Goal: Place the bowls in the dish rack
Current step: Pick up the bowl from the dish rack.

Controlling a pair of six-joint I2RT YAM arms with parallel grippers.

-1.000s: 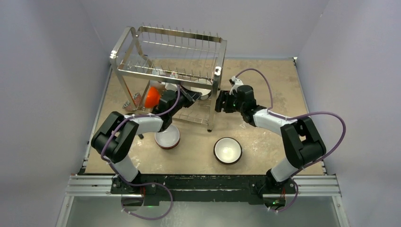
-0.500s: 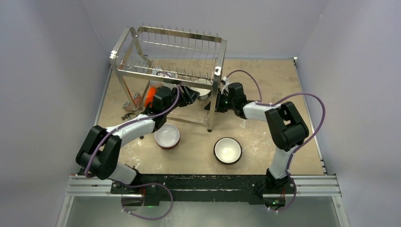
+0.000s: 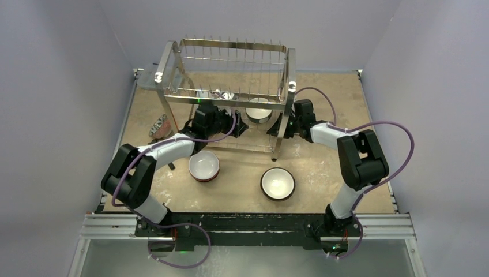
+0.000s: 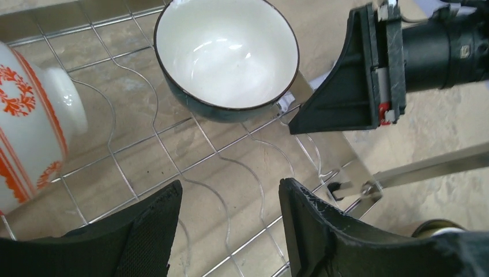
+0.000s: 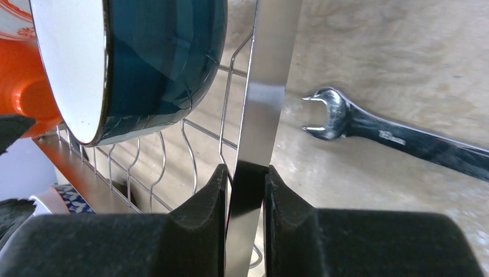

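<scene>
Dish rack [image 5: 266, 69] leg pinched by right end effector [image 5: 245, 173], left end effector [image 4: 229, 193] released above lower wires

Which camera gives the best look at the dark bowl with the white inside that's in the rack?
The left wrist view: the dark bowl shows nearly all its rim and white inside, up close. The right wrist view shows it edge-on and cropped. The top view shows it small, behind the rack wires.
</scene>
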